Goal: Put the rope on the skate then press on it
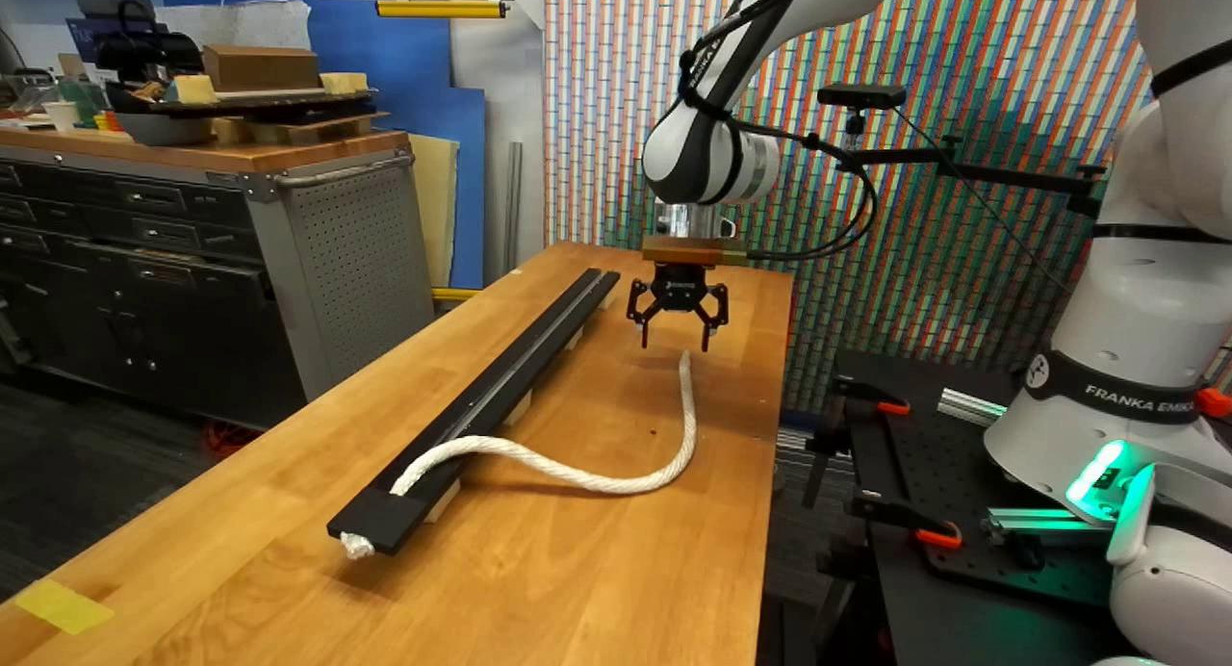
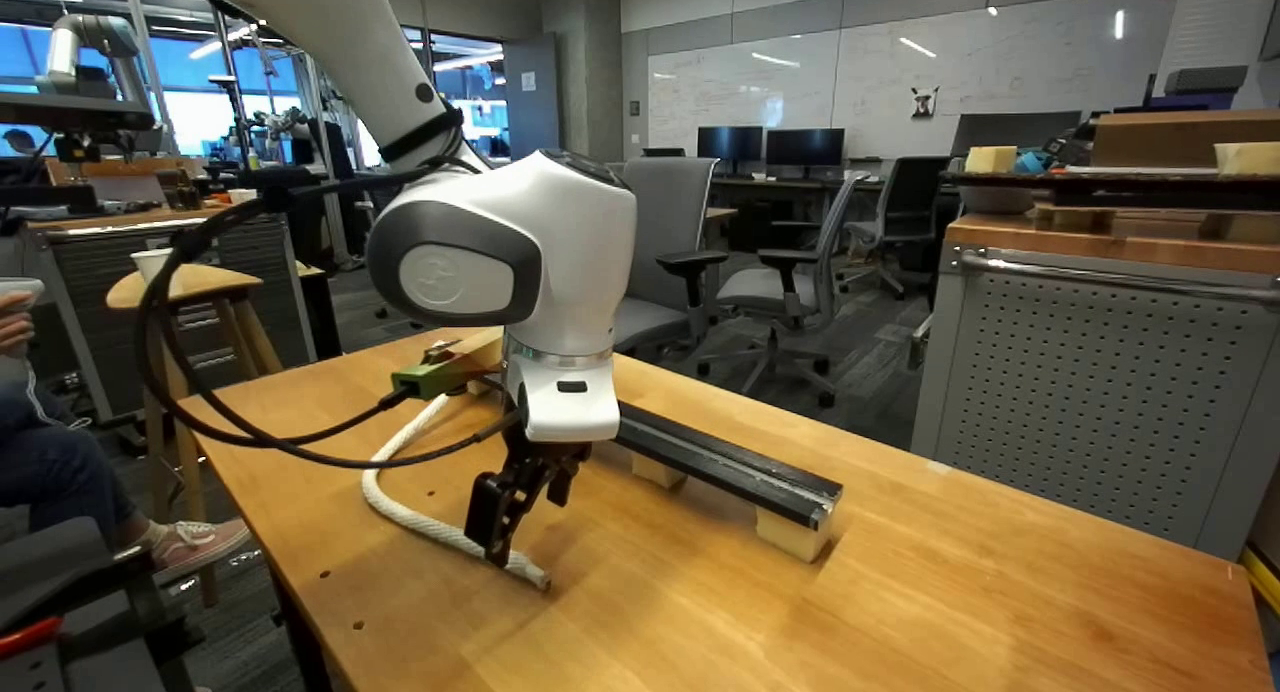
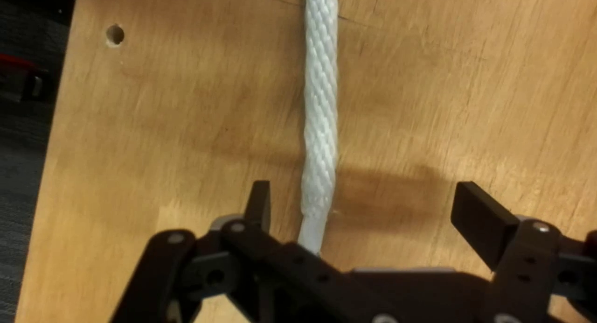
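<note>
The cream-white rope (image 1: 616,484) lies in a curve on the wooden table, with one end over the near end of the skate, a long black grooved rail (image 1: 493,389). A white tuft shows at that rail end. The rope's free end lies under my gripper (image 1: 676,345). In an exterior view my gripper (image 2: 528,532) hides part of the rope (image 2: 415,520), and the arm hides part of the rail (image 2: 730,464). In the wrist view the rope (image 3: 321,89) runs between my open fingers (image 3: 361,199), nearer the left one, not gripped; its tip is hidden. The rail is out of the wrist view.
Pale blocks (image 2: 792,534) hold the rail above the table (image 1: 616,589). The table's edge runs close beside the rope's free end. A grey metal cabinet (image 1: 351,262) stands beyond the rail. A black stand with clamps (image 1: 924,536) stands beside the table at the robot base.
</note>
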